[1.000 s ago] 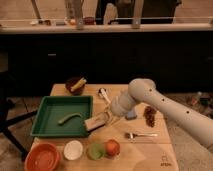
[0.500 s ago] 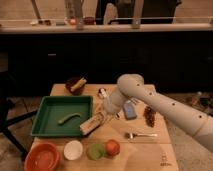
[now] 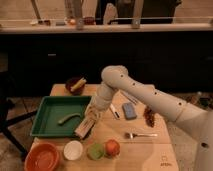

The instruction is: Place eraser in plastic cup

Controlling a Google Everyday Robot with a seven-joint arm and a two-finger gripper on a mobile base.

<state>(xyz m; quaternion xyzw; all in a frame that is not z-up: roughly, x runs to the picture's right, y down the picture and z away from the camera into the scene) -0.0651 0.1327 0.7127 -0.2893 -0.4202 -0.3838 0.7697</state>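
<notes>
The eraser (image 3: 84,130) is hanging tilted at the near right corner of the green tray (image 3: 50,107), with the gripper (image 3: 93,116) clamping its upper end. The plastic cup (image 3: 95,151) is sitting just nearer, beside the orange-red fruit (image 3: 112,147).

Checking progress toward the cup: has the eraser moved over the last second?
Yes. The eraser, held in the shut gripper, has shifted left and now overlaps the right front corner of the green tray.
</notes>
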